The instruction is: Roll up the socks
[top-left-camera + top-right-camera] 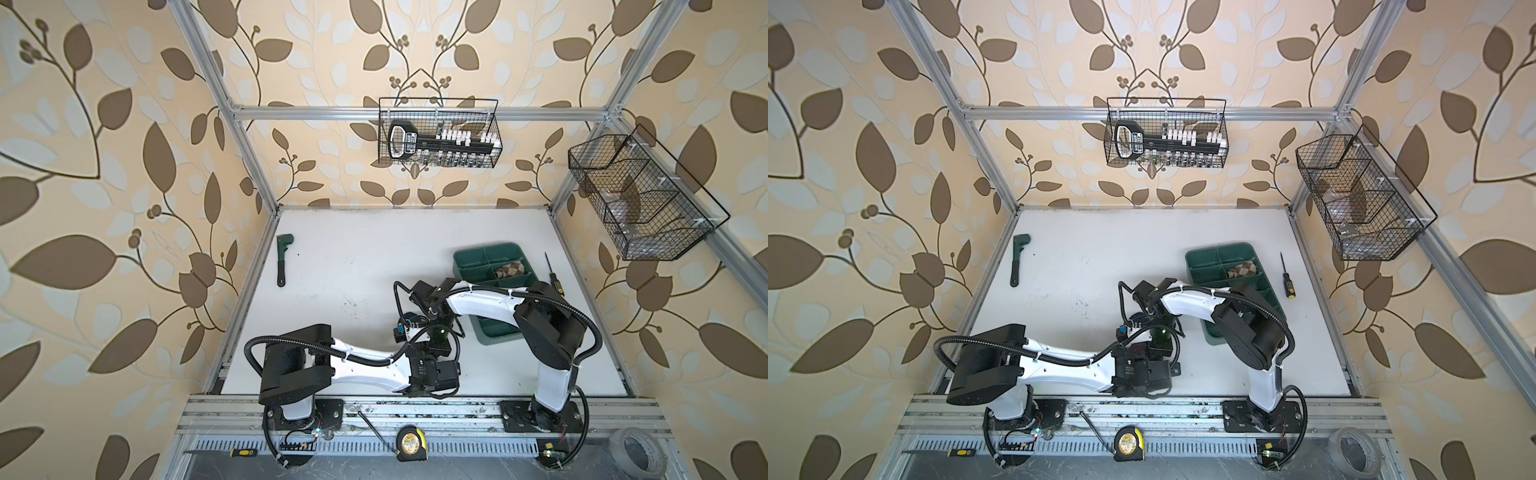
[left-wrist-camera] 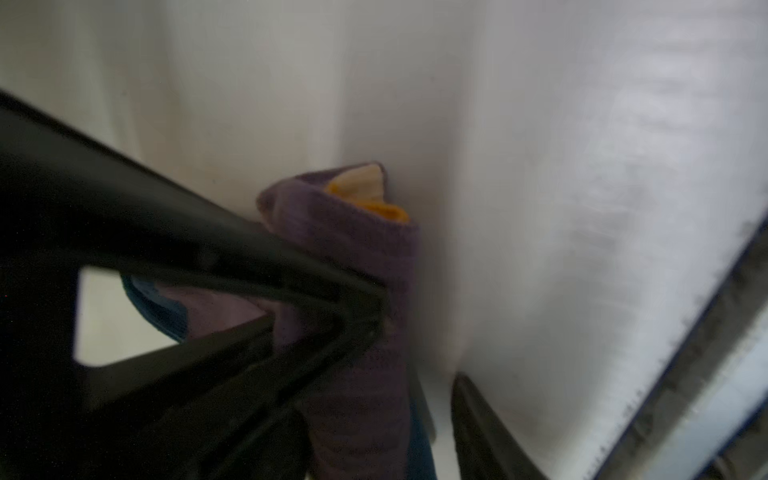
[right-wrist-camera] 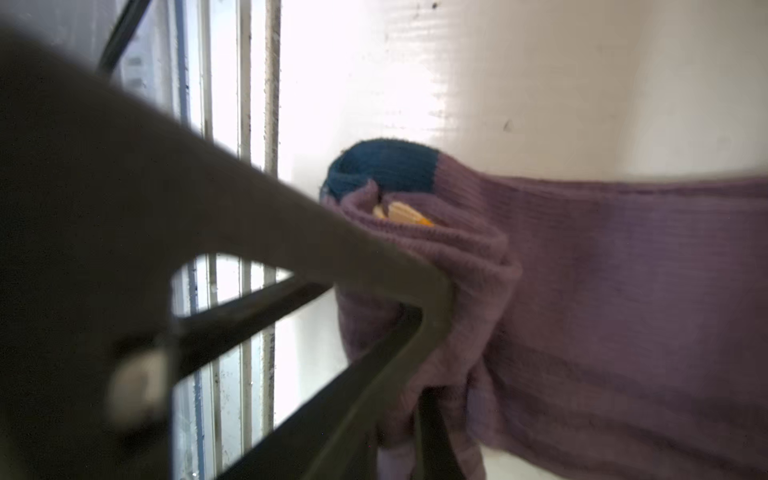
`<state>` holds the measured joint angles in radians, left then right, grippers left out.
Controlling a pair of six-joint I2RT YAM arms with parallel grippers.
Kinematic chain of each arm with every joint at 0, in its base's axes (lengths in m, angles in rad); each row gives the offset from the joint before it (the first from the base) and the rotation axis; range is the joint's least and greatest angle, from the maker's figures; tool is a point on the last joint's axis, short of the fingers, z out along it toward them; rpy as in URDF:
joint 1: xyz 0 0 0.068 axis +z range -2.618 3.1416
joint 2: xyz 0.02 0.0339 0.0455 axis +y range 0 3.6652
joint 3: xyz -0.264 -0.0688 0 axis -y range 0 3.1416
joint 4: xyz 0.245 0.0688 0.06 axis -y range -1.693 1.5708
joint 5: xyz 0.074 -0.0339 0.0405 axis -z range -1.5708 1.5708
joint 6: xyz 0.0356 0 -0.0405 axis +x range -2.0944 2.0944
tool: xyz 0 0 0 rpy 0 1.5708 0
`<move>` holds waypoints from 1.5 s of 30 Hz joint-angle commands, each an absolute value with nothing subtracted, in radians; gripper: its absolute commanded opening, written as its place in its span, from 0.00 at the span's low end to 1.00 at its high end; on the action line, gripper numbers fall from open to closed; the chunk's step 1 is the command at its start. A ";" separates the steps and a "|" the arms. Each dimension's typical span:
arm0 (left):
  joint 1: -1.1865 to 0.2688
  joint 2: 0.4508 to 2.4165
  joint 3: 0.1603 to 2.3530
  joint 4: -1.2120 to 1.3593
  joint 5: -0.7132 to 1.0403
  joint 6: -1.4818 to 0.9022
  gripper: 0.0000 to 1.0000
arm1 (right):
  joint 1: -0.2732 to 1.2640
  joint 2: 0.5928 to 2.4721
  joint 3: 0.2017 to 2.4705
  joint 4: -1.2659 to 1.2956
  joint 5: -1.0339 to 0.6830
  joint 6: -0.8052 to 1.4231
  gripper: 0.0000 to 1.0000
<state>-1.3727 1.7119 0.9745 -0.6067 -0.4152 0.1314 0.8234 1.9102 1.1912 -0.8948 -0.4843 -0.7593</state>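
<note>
Two socks are at the white table (image 1: pixel 353 249), one between the grippers and one in the green tray. Reading the table in both top views as a clock face with twelve at the far wall, the purple sock (image 3: pixel 582 291) is being held between the two grippers just toward six o'clock from the centre, mostly hidden there under the wrists.

The right gripper (image 3: pixel 432 345) is pinching a bunched fold of the purple fabric, its jaws closed tight on the cloth. The rest of the sock is stretching away flat from it. A navy patch is curling at the end of the bunch, and a bit of mustard-yellow cuff is peeking out of the fold.

The left gripper (image 2: pixel 415 332) is straddling the rolled part of the same sock with its jaws parted. One finger (image 2: pixel 291 266) is pressing against the roll, while the other is standing just clear of it, a strip of table showing between them.

The argyle sock (image 1: pixel 509 268) is sitting rolled up in a far right-hand compartment of the green tray (image 1: pixel 460 259) at three o'clock. A screwdriver (image 1: pixel 556 280) is lying just beside the tray toward two o'clock, and a green wrench (image 1: pixel 283 264) is lying at ten o'clock, well apart from both arms.
</note>
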 commanded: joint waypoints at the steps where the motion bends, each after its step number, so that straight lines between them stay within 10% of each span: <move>1: -1.291 1.778 1.037 -0.569 -0.391 0.088 0.38 | 0.846 1.991 1.108 -0.870 -0.363 -0.792 0.07; 8: -1.230 1.778 1.069 -0.639 -0.203 0.141 0.00 | 0.780 1.792 0.970 -0.764 -0.393 -0.735 0.16; 26: -0.902 1.818 1.152 -0.883 0.404 0.421 0.00 | 0.454 0.671 0.656 -0.359 0.135 -0.303 0.66; 33: -0.827 1.900 1.218 -0.972 0.525 0.472 0.00 | 0.461 0.512 0.611 -0.339 -0.127 -0.520 0.63; 37: -0.795 1.952 1.253 -1.006 0.556 0.480 0.00 | 0.647 0.553 0.608 -0.476 -0.200 -0.755 0.59; 45: -0.741 2.011 1.288 -1.029 0.592 0.494 0.00 | 1.319 0.882 0.411 -0.144 0.435 -0.956 0.69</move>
<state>-0.7483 1.9755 1.2858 -0.9791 0.6144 0.4698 1.2530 0.7734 0.4519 -0.2867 0.2150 -0.8402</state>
